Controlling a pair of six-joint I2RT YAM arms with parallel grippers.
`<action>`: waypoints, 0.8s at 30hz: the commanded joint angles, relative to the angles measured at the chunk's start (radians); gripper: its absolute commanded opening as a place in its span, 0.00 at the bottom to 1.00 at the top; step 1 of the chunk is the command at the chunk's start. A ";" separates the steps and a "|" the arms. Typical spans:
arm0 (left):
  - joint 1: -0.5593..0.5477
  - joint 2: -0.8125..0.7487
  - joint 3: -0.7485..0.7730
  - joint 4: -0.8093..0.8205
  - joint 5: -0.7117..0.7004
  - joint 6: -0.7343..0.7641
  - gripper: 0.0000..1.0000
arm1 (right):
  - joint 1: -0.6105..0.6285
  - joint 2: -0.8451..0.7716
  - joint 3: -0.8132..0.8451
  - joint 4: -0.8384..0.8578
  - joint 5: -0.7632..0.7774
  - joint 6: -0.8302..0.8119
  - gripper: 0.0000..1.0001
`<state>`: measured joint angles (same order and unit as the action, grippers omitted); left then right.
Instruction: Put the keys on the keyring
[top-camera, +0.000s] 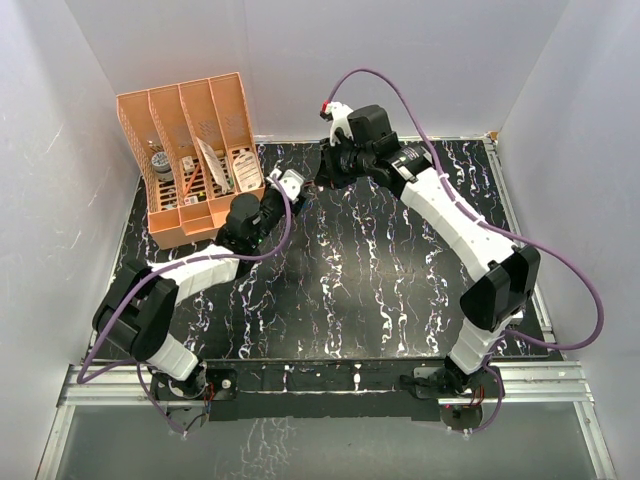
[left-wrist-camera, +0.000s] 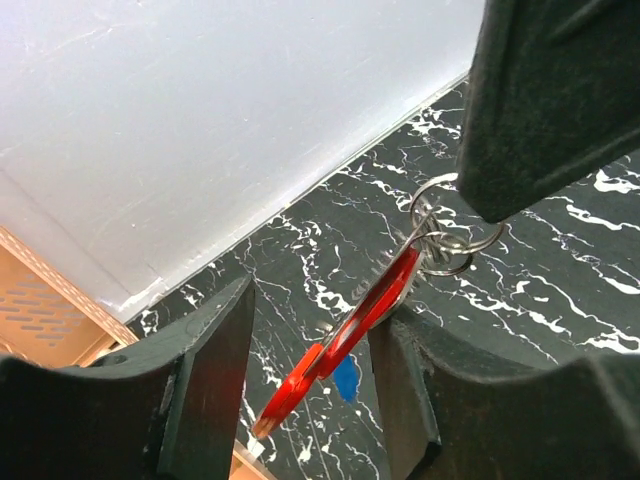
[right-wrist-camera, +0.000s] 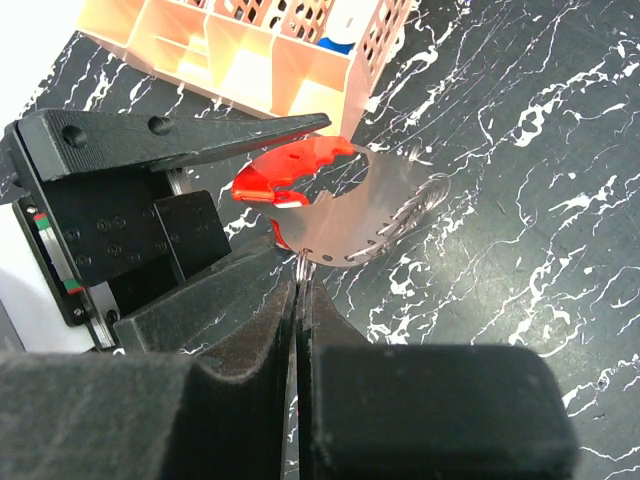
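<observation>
The keyring hangs between my two grippers at the back of the table. In the left wrist view its red strip (left-wrist-camera: 350, 335) runs between my left gripper's (left-wrist-camera: 313, 318) fingers, which stand wide apart; it only leans on the right finger (left-wrist-camera: 410, 390). A blue patch (left-wrist-camera: 346, 381), perhaps the blue key's head, shows behind the strip. The red key is not in view. In the right wrist view the keyring's grey plate (right-wrist-camera: 365, 215) and red part (right-wrist-camera: 275, 175) show. My right gripper (right-wrist-camera: 301, 275) is shut on a small wire ring (right-wrist-camera: 303, 262) at the plate's edge. Wire rings (left-wrist-camera: 440, 235) also show under the right finger.
An orange desk organizer (top-camera: 195, 150) with small items stands at the back left, close to the left gripper (top-camera: 288, 188). The right gripper (top-camera: 320, 177) comes in from the back right. White walls enclose the black marbled table (top-camera: 380, 290).
</observation>
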<state>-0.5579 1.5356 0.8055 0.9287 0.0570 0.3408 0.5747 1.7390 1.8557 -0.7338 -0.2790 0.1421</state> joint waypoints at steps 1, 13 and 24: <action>0.007 -0.013 -0.032 0.114 0.000 -0.043 0.48 | -0.005 -0.086 -0.007 0.095 0.012 0.024 0.00; 0.007 -0.002 -0.079 0.173 0.046 -0.094 0.50 | -0.015 -0.083 0.022 0.086 0.009 0.032 0.00; 0.008 0.004 -0.154 0.330 0.103 -0.188 0.53 | -0.029 -0.117 0.023 0.125 0.018 0.031 0.00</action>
<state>-0.5575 1.5391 0.6788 1.1290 0.1131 0.2062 0.5564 1.6875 1.8359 -0.6945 -0.2638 0.1665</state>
